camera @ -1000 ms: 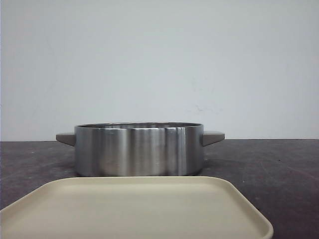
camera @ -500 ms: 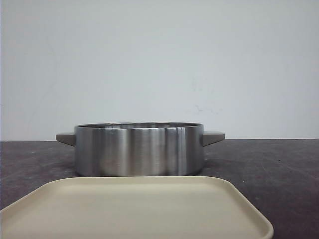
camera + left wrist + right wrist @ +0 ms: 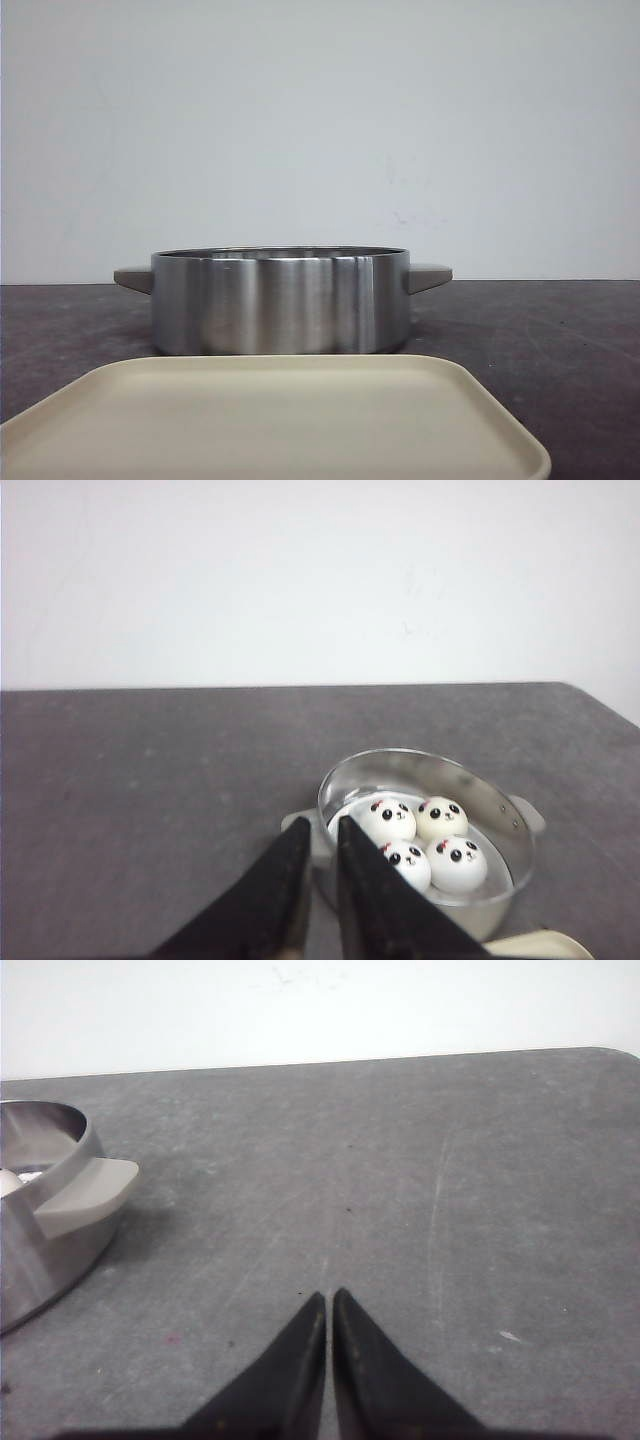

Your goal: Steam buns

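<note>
Several white buns with black panda faces point(image 3: 457, 863) lie close together inside the steel pot point(image 3: 400, 760), seen best in the left wrist view. In the front view the pot point(image 3: 280, 300) stands mid-table and its wall hides the buns. My left gripper point(image 3: 322, 830) hovers above and short of the pot's near handle, with a narrow gap between its black fingers and nothing in it. My right gripper point(image 3: 329, 1300) is shut and empty over bare table, off to the side of the pot's other handle point(image 3: 85, 1195).
A beige tray point(image 3: 270, 420) lies in front of the pot at the near edge, with nothing on it; its corner point(image 3: 540, 945) shows beside the pot. The tabletop is dark grey, with a white wall behind.
</note>
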Robot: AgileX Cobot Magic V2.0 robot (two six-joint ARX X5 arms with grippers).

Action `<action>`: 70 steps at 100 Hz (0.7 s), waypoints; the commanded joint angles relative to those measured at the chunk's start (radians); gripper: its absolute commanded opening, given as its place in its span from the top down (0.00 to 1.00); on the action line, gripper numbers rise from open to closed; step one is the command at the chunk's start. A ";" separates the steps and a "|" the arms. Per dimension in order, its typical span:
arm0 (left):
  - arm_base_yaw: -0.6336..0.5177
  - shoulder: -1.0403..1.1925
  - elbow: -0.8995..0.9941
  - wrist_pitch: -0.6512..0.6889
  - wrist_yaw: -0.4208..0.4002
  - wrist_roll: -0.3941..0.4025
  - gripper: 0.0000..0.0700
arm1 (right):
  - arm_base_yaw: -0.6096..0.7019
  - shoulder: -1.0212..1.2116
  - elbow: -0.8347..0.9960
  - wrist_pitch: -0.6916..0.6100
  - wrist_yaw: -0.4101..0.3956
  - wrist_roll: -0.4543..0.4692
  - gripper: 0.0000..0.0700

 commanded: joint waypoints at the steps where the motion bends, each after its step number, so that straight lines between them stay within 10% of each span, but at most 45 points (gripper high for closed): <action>1: 0.041 -0.046 -0.145 0.142 0.040 0.021 1.00 | 0.000 0.000 -0.002 0.010 0.000 0.009 0.99; 22: 0.262 -0.175 -0.537 0.524 0.197 -0.026 1.00 | 0.000 0.000 -0.002 0.010 0.000 0.009 0.99; 47: 0.410 -0.214 -0.811 0.785 0.144 -0.021 1.00 | 0.000 0.000 -0.002 0.010 0.000 0.009 0.99; 70: 0.440 -0.215 -0.860 0.695 0.127 0.066 1.00 | 0.000 0.000 -0.002 0.010 0.000 0.009 0.99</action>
